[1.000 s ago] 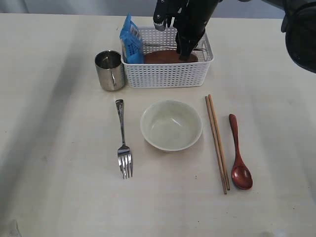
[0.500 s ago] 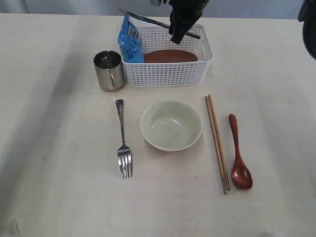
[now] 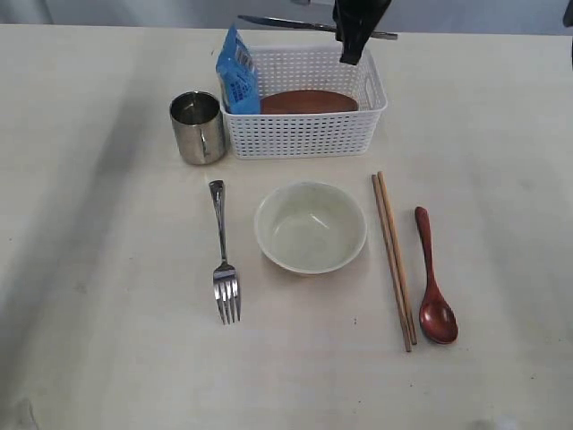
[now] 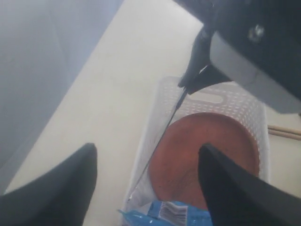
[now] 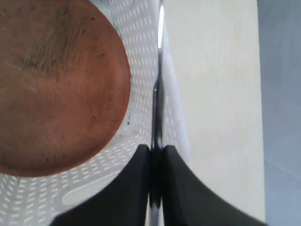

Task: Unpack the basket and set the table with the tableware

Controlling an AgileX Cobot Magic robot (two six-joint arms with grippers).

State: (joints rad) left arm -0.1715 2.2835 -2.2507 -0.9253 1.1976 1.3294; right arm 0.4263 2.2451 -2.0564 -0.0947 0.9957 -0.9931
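The right gripper (image 5: 156, 151) was pinched shut on the knife (image 5: 159, 94), which hung roughly level above the far rim of the basket (image 3: 304, 134). All three views showed that clamp. The exterior view showed the mug (image 3: 199, 125), fork (image 3: 224, 260), bowl (image 3: 311, 227), chopsticks (image 3: 394, 260) and spoon (image 3: 432, 287) on the surface (image 3: 107, 269). The left gripper (image 4: 146, 149), seen only in its wrist view, stood wide and empty. Beyond it, the plate (image 4: 207, 150) and blue packet (image 4: 174, 212) lay in the basket.

Right gripper (image 3: 352, 52) at the exterior view's top edge, pointing down, fingers (image 5: 138, 181) pinched on the knife (image 3: 286, 24), left gripper (image 4: 146, 186) aloft, fingers spread wide
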